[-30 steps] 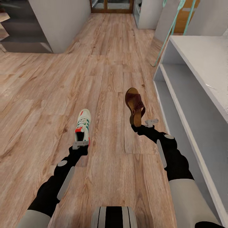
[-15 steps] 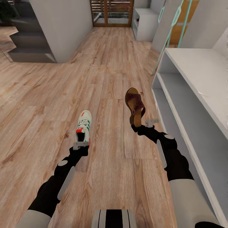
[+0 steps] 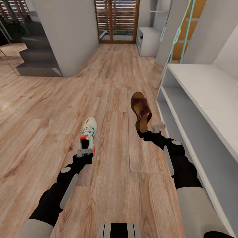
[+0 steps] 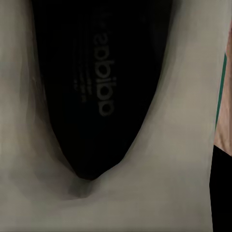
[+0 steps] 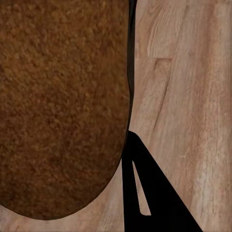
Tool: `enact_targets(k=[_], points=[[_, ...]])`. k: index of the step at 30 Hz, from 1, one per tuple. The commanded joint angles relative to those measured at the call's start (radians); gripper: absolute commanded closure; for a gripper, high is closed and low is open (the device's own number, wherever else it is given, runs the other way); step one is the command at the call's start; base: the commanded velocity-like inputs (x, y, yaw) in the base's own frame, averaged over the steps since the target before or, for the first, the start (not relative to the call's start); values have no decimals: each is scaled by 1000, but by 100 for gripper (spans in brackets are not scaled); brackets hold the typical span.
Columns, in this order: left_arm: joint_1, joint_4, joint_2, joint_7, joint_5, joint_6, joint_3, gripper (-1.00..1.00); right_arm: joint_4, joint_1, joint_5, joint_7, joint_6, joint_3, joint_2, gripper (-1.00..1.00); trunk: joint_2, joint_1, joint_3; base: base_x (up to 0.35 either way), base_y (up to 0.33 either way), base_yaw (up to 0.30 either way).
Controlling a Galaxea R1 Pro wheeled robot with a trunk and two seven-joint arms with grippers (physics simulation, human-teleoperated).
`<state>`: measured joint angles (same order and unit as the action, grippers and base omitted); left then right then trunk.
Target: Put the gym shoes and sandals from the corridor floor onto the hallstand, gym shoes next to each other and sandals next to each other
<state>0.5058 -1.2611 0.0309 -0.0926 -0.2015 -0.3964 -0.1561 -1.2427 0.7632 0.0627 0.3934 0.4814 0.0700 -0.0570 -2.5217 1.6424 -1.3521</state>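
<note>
Carrying one shoe in each arm, the robot stands at what looks like the midpoint of a delivery rather than its end: the left gripper [image 3: 85, 151] is clamped on the heel of a gym shoe [image 3: 88, 133], white with green stripes and a red-orange heel tab, held out low in the lower-left middle of the head view, and the right gripper [image 3: 149, 130] grips the heel end of a dark brown sandal [image 3: 140, 109], which tilts up near the centre of the frame. The left wrist view looks straight into the sneaker's dark insole [image 4: 96, 82] (printed lettering shows on it), and the right wrist view has the sandal's tan footbed [image 5: 60, 101] pressed close, with wood planks beside it. Nothing yet rests on the hallstand [image 3: 211, 96], whose white flat top and open shelf levels run down the right side of the head view; both visible levels are bare. So two of the four shoes are in hand and unplaced, and the other gym shoe and sandal are out of sight here, presumably to be fetched later. The corridor floor [image 3: 49, 109] is light brown laminate with clear grain, running to a wood-framed glass door [image 3: 116, 19] at the top centre. A grey wall block [image 3: 64, 29] and dark steps [image 3: 36, 64] sit upper left, a small white cabinet [image 3: 148, 39] upper right.
</note>
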Motion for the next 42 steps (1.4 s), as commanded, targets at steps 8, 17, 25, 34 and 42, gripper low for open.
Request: enact_targets(k=[8, 17, 25, 34, 42], points=[[0, -1, 1, -10, -10, -6, -3, 100, 0, 1, 8, 9, 5, 4, -1, 100, 2, -4, 44, 0, 0, 0], [0, -1, 1, -10, -11, -6, -3, 100, -1, 0, 8, 9, 5, 2, -1, 100, 4, -8, 83, 0, 0, 0], [0, -1, 1, -10, -11, -6, -3, 100, 0, 0, 8, 9, 5, 3, -1, 100, 6, -11, 115, 0, 0, 0], [0, -1, 1, -10, -11, -6, -3, 100, -1, 0, 8, 9, 5, 4, -1, 100, 8, -15, 164, 0, 0, 0], [0, -1, 1, -10, -11, -6, -3, 100, -1, 0, 8, 9, 5, 4, -1, 100, 10, -19, 208, 0, 0, 0]])
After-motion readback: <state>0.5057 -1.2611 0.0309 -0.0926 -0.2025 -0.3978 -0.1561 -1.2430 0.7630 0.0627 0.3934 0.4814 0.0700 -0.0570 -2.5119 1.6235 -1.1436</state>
